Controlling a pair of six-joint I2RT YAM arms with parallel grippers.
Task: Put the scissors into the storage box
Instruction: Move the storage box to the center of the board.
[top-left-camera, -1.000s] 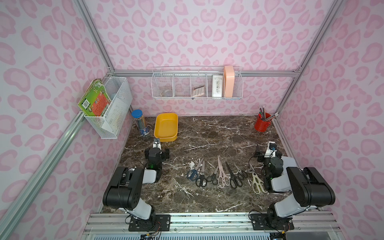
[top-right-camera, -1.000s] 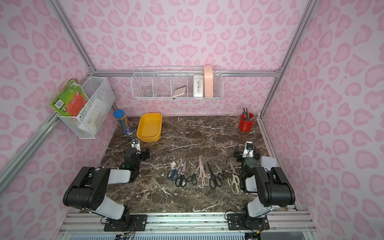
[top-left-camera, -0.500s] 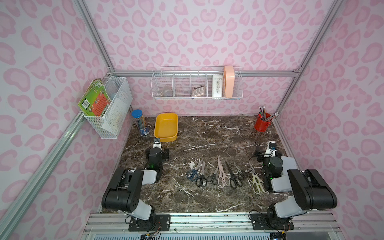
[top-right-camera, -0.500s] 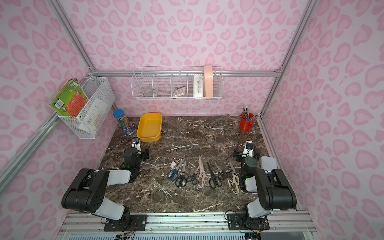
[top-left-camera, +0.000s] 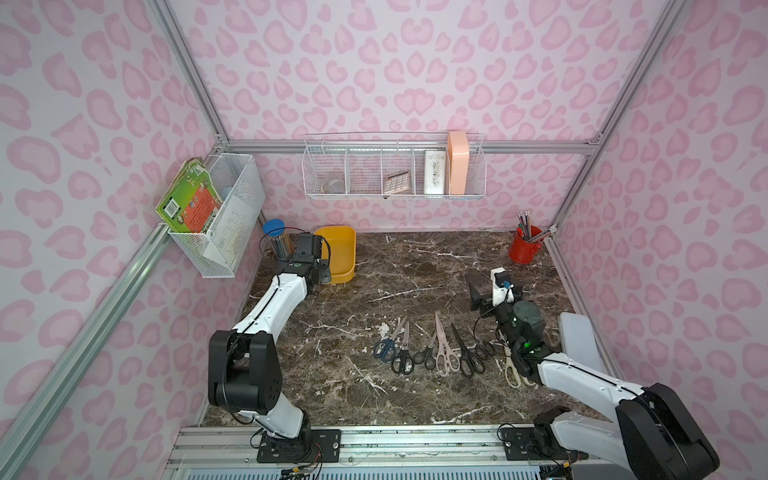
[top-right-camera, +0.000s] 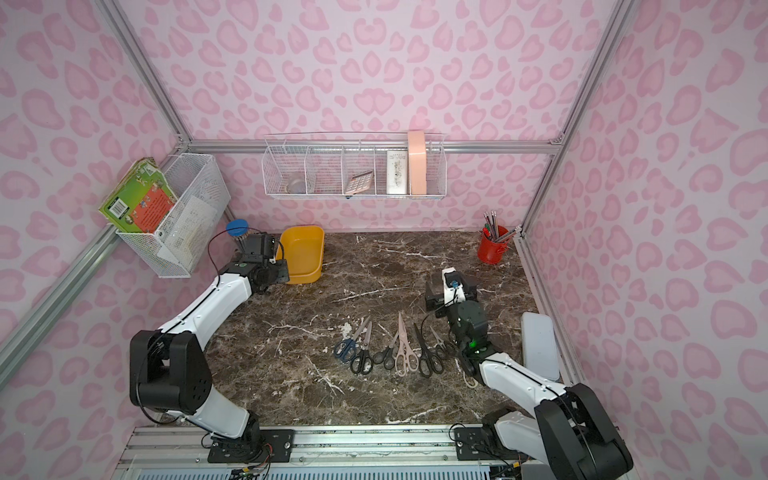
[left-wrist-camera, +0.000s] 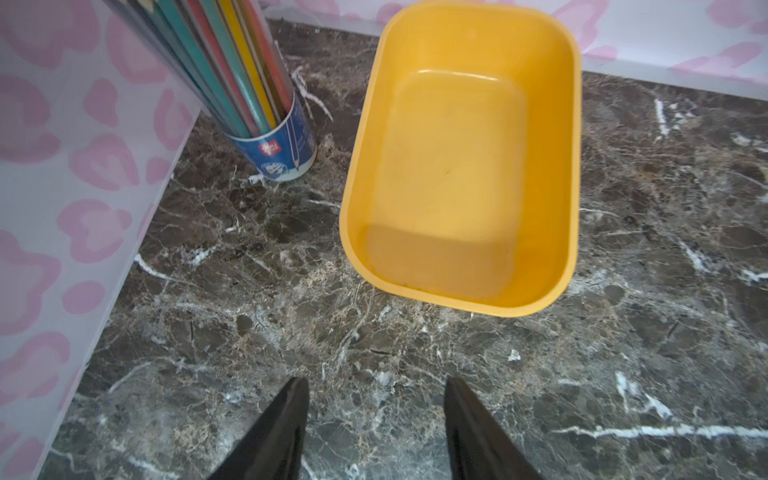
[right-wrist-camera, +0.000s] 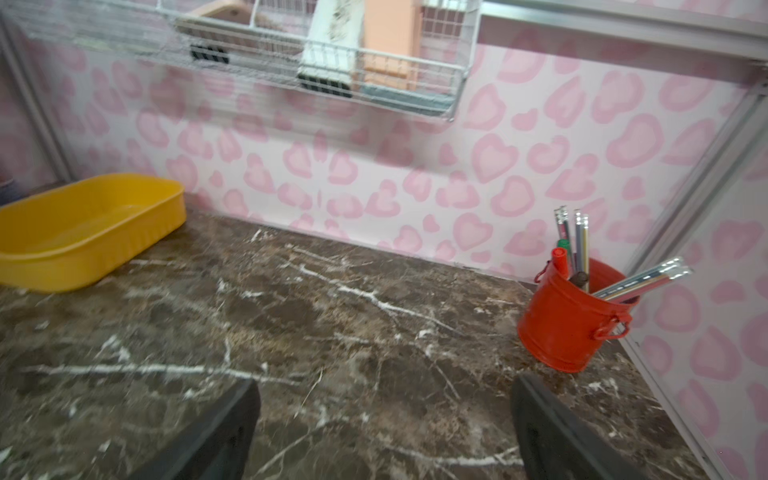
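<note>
Several scissors (top-left-camera: 444, 357) (top-right-camera: 401, 353) lie in a row at the front centre of the marble table, with black, dark blue, pale pink and cream handles. The yellow storage box (top-left-camera: 341, 249) (top-right-camera: 305, 253) (left-wrist-camera: 457, 166) (right-wrist-camera: 83, 232) stands empty at the back left. My left gripper (left-wrist-camera: 376, 386) hovers over bare marble just in front of the box, open with nothing between its fingers. My right gripper (top-left-camera: 494, 299) (right-wrist-camera: 384, 388) hangs behind the right end of the row, wide open and empty.
A blue tube of coloured pencils (top-left-camera: 276, 239) (left-wrist-camera: 274, 145) stands left of the box by the wall. A red bucket of pencils (top-left-camera: 525, 249) (right-wrist-camera: 569, 316) sits at the back right. A pale grey-blue case (top-left-camera: 579, 340) lies at the right edge. White wire baskets (top-left-camera: 395, 170) hang above.
The left arm has reached toward the back, up to the yellow box. The right arm has lifted and swung left, its gripper now behind the scissors. No scissors have moved.
</note>
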